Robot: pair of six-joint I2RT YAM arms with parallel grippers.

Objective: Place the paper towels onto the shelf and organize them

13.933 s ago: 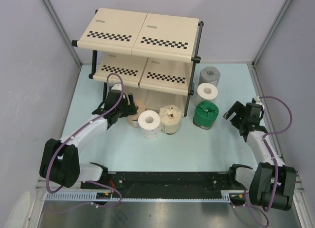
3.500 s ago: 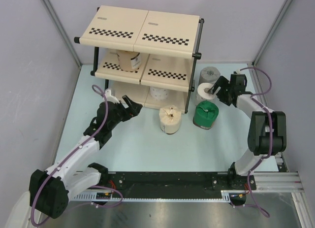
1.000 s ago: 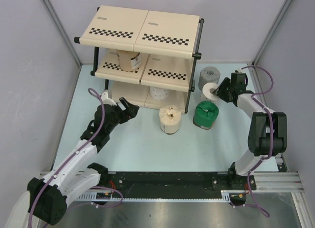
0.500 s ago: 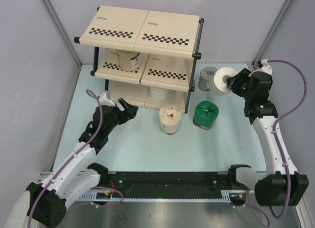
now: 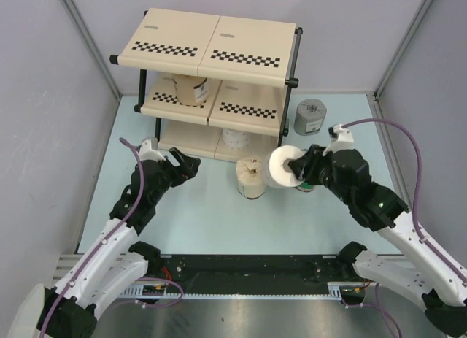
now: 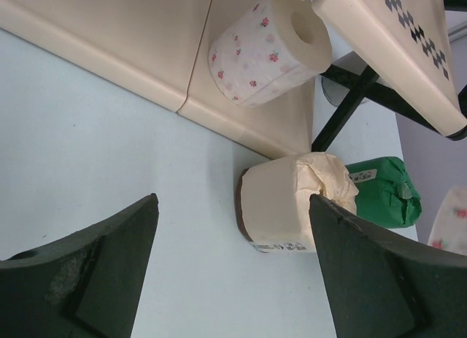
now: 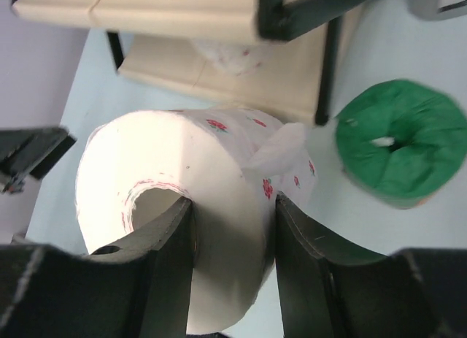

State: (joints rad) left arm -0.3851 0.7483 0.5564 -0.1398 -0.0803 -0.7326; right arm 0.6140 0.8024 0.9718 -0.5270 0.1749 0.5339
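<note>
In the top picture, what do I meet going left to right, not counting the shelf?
Left end effector → tan roll on the table → held white roll → grey roll.

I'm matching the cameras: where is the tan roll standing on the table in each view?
Top external: tan roll, centre, just in front of the shelf.
Left wrist: tan roll, lower centre.
Right wrist: not in it.
Shared landmark: the shelf's black post, in all three.

A robot test cell: grey panel walls (image 5: 44, 97) enclose a pale-blue table (image 5: 219, 221).
</note>
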